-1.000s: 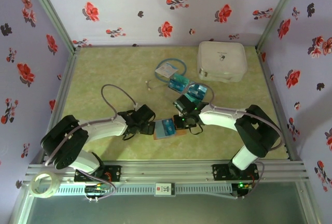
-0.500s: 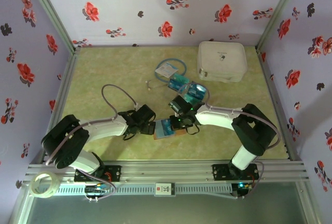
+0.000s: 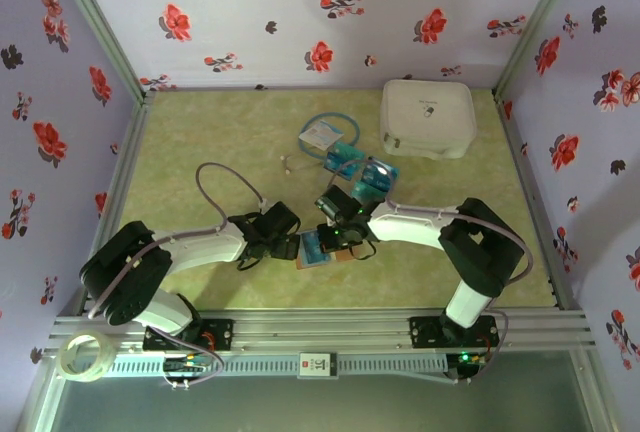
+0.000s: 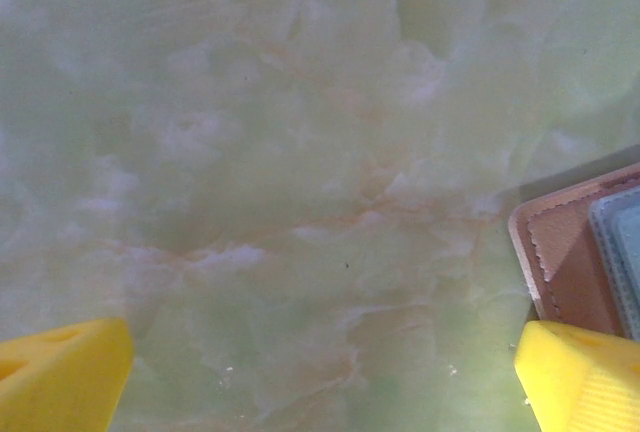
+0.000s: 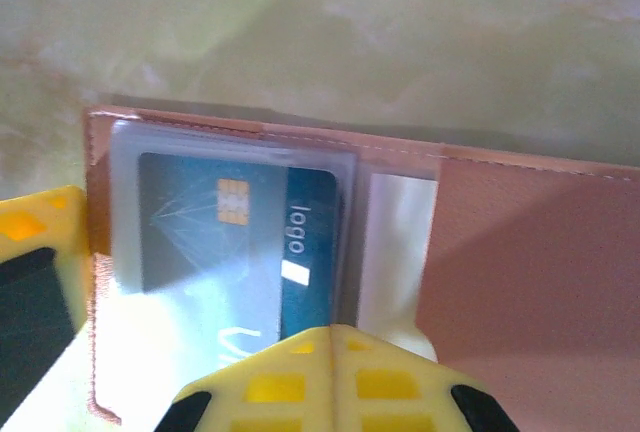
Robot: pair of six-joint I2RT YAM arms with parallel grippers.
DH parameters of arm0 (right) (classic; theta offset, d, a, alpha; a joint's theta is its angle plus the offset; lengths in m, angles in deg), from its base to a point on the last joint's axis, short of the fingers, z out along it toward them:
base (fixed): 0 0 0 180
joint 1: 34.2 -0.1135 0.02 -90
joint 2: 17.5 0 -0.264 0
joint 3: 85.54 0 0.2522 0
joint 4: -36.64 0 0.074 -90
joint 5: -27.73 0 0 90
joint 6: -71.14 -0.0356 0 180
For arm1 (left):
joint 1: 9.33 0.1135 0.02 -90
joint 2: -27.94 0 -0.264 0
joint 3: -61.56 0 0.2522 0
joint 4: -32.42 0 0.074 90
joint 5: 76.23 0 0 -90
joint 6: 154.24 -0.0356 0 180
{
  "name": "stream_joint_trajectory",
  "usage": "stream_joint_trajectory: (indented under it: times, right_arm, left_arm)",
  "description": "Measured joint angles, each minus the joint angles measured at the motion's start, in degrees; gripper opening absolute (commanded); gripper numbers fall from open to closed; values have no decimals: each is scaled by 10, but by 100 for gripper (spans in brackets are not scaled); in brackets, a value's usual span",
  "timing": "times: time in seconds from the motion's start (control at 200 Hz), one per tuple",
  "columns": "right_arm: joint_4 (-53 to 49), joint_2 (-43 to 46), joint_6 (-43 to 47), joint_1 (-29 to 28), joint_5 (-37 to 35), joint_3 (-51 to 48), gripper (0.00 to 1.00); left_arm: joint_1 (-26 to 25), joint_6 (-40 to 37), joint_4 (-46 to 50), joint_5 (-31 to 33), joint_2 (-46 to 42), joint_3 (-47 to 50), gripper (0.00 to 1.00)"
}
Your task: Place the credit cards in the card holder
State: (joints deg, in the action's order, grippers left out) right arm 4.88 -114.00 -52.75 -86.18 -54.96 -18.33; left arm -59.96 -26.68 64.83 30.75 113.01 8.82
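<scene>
Lying open, card holder has blue credit card in clear sleeve; right pincer together, left pincer apart.

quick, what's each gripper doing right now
left gripper: open, empty, over bare table beside the card holder.
right gripper: shut, down at the credit card in the card holder, gripping nothing visible.

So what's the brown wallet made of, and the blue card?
The card holder looks like matte leather, maybe fake: stitching runs along its edge. The credit card looks like smooth plastic with a gold chip, glare shining off it.
</scene>
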Motion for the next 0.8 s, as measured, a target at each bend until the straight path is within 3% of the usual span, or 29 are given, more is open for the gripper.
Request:
stream_joint_trajectory:
  times: [0.34,0.8]
  right_arm:
    - [11,2,-12,-6,19,5,0]
    - [-1,35,-12,-1,-20,-20,0]
  left_arm:
    - [0,0,0,0,0,0,100]
    - [0,0,0,0,0,0,100]
